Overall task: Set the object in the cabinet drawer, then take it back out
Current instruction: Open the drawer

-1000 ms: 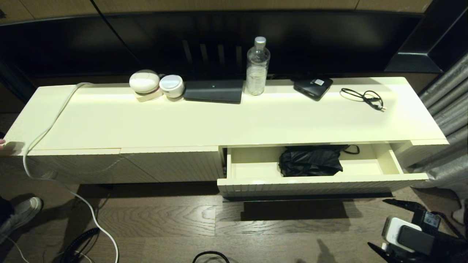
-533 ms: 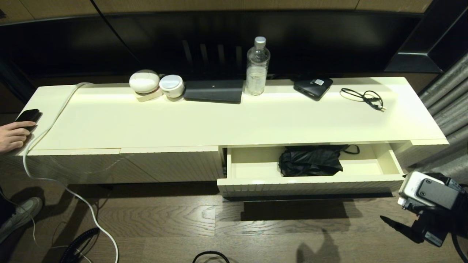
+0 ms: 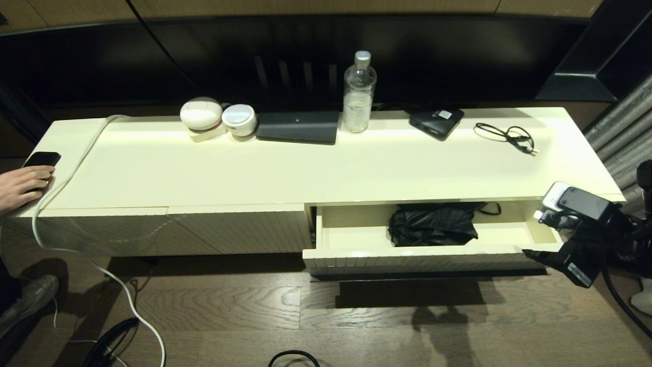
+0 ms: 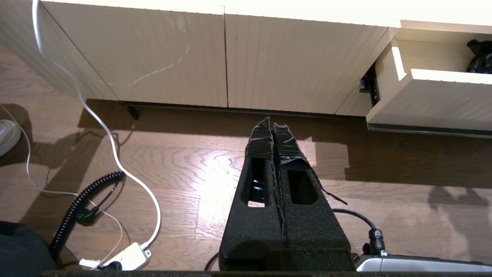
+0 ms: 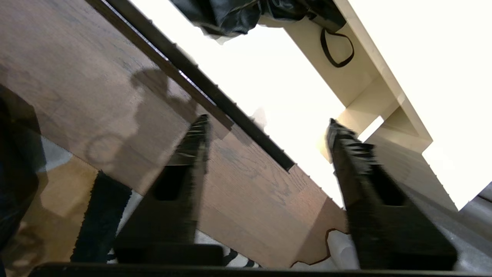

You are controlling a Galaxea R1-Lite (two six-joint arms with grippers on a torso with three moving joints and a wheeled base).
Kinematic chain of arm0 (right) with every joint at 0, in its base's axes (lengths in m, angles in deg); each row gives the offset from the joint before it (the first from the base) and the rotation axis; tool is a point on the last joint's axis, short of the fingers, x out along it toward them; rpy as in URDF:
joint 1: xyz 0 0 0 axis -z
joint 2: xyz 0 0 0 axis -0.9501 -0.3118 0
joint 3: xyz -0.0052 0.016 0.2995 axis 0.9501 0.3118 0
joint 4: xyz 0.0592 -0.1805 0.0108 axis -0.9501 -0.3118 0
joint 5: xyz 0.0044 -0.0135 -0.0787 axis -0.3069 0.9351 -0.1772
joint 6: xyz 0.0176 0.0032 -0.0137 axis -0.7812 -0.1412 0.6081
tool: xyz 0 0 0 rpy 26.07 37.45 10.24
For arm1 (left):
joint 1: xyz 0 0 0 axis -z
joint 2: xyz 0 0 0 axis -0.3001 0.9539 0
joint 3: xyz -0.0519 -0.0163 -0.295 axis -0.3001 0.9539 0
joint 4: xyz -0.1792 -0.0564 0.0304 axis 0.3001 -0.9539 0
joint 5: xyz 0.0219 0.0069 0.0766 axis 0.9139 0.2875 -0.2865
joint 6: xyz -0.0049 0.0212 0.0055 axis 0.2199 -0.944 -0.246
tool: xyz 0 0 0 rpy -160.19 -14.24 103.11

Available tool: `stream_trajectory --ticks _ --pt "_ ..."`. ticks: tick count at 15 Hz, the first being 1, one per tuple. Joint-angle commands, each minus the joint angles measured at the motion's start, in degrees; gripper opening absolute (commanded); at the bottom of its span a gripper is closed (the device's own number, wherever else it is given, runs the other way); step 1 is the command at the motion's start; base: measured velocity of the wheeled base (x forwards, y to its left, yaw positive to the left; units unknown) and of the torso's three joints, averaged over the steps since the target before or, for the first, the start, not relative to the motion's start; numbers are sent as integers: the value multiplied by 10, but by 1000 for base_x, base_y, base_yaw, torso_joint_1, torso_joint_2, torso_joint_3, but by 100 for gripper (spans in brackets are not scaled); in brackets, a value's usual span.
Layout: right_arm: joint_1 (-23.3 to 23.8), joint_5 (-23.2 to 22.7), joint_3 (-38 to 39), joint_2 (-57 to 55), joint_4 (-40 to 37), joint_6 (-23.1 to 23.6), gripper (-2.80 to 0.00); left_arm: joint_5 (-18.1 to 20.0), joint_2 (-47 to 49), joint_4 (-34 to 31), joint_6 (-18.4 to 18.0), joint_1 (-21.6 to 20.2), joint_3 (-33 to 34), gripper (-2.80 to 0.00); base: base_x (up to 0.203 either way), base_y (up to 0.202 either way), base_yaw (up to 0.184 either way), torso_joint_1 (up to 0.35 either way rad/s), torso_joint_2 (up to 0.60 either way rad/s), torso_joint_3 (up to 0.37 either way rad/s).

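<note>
Umbrella (image 3: 433,224) lay inside the pulled-out drawer (image 3: 428,257), lower centre-right of the head view, with the first half of the task done.

Low in the left wrist view, the left hand (image 4: 273,127) hung over the floor, fingers pressed together, idle. At the frame's right edge, the right hand (image 5: 265,125) sat beside the drawer's end, fingers spread, probably lining up to push the drawer shut.
</note>
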Motion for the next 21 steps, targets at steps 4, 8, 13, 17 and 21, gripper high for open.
stream_trajectory --ticks 4,8,13,17,21 --pt "-22 -2 -110 -34 -133 5 -280 0 -1 0 1 0 0 -280 0 0 0 0 0 0" --pt "-48 -12 -214 -104 -204 8 -280 0 -1 0 1 0 0 -280 0 0 0 0 0 0" --pt "-45 -78 -257 -195 -229 212 -280 0 -1 0 1 0 0 -280 0 0 0 0 0 0" --pt "-22 -93 -249 -251 -184 322 -280 0 -1 0 1 0 0 -280 0 0 0 0 0 0" --pt "-16 -100 -261 -275 -148 352 -280 0 -1 0 1 0 0 -280 0 0 0 0 0 0"
